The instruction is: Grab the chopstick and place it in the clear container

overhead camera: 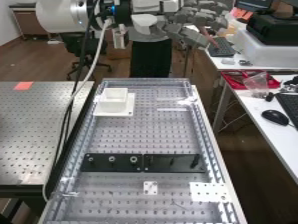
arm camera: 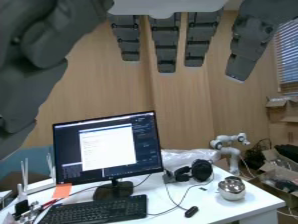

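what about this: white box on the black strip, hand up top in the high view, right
Not on the black strip: the high view shows the white box on a white plate; the hand is indeed at that view's top.

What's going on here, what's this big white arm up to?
The white robot arm has the job of putting a chopstick in a clear container. Right now its dark hand is raised beyond the far end of the bench, its fingers fairly straight and not curled round anything. A small, pale square container, perhaps the one meant, sits on a white plate near that end.
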`<state>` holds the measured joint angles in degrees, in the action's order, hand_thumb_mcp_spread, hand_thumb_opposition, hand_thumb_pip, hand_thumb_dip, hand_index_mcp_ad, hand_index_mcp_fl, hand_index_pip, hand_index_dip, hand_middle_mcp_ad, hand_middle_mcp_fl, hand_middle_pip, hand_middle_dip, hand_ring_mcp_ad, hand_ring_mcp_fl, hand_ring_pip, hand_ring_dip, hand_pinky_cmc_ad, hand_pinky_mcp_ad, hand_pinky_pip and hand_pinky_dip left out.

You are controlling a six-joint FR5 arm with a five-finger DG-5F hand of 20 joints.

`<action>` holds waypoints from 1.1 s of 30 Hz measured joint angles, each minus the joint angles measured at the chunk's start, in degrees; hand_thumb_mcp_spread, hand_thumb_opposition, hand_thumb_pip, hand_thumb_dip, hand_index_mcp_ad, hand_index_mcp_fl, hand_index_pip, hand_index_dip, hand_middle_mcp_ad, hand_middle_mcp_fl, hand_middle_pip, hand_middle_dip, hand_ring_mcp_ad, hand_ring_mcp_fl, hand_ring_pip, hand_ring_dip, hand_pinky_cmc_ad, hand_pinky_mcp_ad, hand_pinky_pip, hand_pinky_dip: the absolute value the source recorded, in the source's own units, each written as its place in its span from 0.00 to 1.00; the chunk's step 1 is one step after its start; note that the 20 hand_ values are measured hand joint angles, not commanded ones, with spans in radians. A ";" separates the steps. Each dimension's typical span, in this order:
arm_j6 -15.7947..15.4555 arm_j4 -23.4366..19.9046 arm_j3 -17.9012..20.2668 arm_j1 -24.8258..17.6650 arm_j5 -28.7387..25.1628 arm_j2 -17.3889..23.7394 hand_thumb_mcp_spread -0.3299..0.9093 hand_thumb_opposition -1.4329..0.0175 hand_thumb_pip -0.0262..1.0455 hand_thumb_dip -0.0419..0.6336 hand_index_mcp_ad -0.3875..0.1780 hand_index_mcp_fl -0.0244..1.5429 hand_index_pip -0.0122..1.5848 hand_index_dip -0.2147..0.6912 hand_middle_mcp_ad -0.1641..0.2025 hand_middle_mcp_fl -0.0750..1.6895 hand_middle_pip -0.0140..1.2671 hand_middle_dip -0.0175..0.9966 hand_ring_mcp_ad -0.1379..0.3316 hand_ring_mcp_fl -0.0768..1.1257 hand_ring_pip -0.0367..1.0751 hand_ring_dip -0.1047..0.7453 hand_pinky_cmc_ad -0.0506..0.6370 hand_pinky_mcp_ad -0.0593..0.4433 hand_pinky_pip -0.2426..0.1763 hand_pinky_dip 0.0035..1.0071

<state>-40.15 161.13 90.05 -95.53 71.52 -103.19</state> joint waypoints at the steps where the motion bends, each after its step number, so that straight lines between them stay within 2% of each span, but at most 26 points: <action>1: -0.02 0.01 -0.03 0.01 0.28 -0.02 0.19 0.46 0.62 0.02 0.60 0.04 0.05 0.49 0.79 0.08 0.12 0.36 0.61 0.08 0.13 0.38 0.70 0.87 0.35 0.28; 3: -0.15 0.06 -0.15 0.01 0.62 -0.12 0.19 0.46 0.62 0.02 0.57 0.04 0.05 0.49 0.79 0.08 0.12 0.36 0.61 0.08 0.14 0.38 0.70 0.87 0.35 0.28; 8: -0.11 0.19 -0.27 -0.18 -0.40 -0.26 0.19 0.46 0.62 0.02 0.60 0.04 0.05 0.49 0.81 0.08 0.12 0.36 0.59 0.08 0.14 0.38 0.70 0.87 0.35 0.28; 11: -0.01 0.53 -0.44 -0.41 -1.11 -0.38 0.19 0.46 0.62 0.02 0.60 0.04 0.05 0.48 0.82 0.08 0.12 0.36 0.63 0.08 0.14 0.38 0.70 0.87 0.35 0.28; 16: 0.10 0.89 -0.62 -0.49 -1.16 -0.45 0.19 0.46 0.62 0.02 0.60 0.04 0.05 0.46 0.82 0.08 0.12 0.36 0.62 0.08 0.13 0.38 0.70 0.87 0.35 0.28; 19: 0.51 1.79 -0.92 -0.38 -0.50 -0.57 0.19 0.46 0.62 0.02 0.60 0.04 0.05 0.46 0.82 0.08 0.12 0.36 0.63 0.08 0.14 0.38 0.70 0.87 0.35 0.28; 20: 0.62 2.11 -1.06 -0.34 -0.56 -0.63 0.19 0.46 0.62 0.02 0.57 0.04 0.05 0.46 0.79 0.08 0.12 0.36 0.62 0.08 0.13 0.38 0.70 0.87 0.35 0.28; 23: 0.93 3.49 -1.57 -0.14 -0.94 -0.87 0.19 0.46 0.62 0.03 0.60 0.04 0.05 0.46 0.82 0.08 0.12 0.36 0.64 0.08 0.13 0.38 0.70 0.87 0.35 0.28; 26: 1.55 5.03 -1.78 0.21 0.07 -0.93 0.19 0.46 0.62 0.02 0.60 0.04 0.05 0.46 0.81 0.08 0.12 0.36 0.64 0.08 0.13 0.38 0.70 0.87 0.35 0.28; 31: 2.39 5.09 -1.29 0.57 0.48 -0.35 0.19 0.46 0.62 0.02 0.60 0.04 0.05 0.46 0.82 0.08 0.12 0.36 0.64 0.08 0.13 0.38 0.70 0.87 0.35 0.28; 33: 2.42 4.75 -0.66 0.74 2.20 0.26 0.19 0.46 0.62 0.03 0.60 0.04 0.05 0.46 0.82 0.08 0.12 0.36 0.64 0.08 0.13 0.38 0.70 0.87 0.35 0.28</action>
<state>-37.73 165.88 89.39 -94.79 73.72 -102.93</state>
